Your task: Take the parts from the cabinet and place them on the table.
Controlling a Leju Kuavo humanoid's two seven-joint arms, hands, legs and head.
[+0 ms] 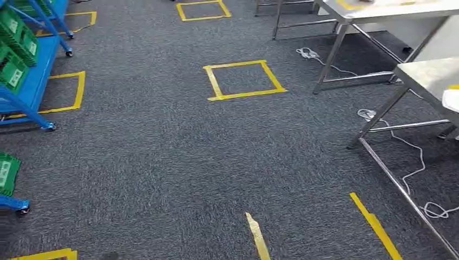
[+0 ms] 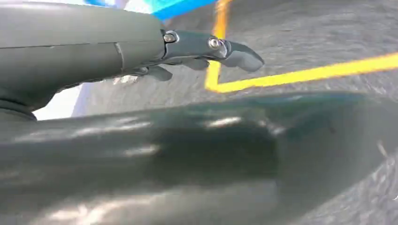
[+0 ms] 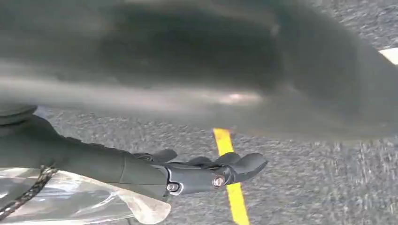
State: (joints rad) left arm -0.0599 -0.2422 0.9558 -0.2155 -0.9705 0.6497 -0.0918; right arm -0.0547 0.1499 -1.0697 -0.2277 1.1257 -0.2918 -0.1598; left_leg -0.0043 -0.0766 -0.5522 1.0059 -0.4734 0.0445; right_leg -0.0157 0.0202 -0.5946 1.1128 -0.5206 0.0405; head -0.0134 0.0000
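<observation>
The right hand (image 3: 206,171) holds nothing over grey carpet (image 1: 162,162). The left hand (image 2: 197,51) holds nothing, fingers loose. The blue cabinet (image 1: 32,65) and steel table (image 1: 427,76) stand far off.

L hand (image 2: 141,56): smooth grey cover w/ a thin seam line; dark metal link past it.
L fingers (image 2: 241,56): dark grey, rounded tip; two silver screws at the link.
R hand (image 3: 155,176): grey cover, same seam; dark bracket at its end.
R fingers (image 3: 248,164): dark grey, glossy, blunt tips; two silver screws on the bracket.
R cable (image 3: 26,194): braided, dark, runs along the wrist.
Body shell: dark, glossy, curved; soft highlights, blurred in both wrist views.
</observation>
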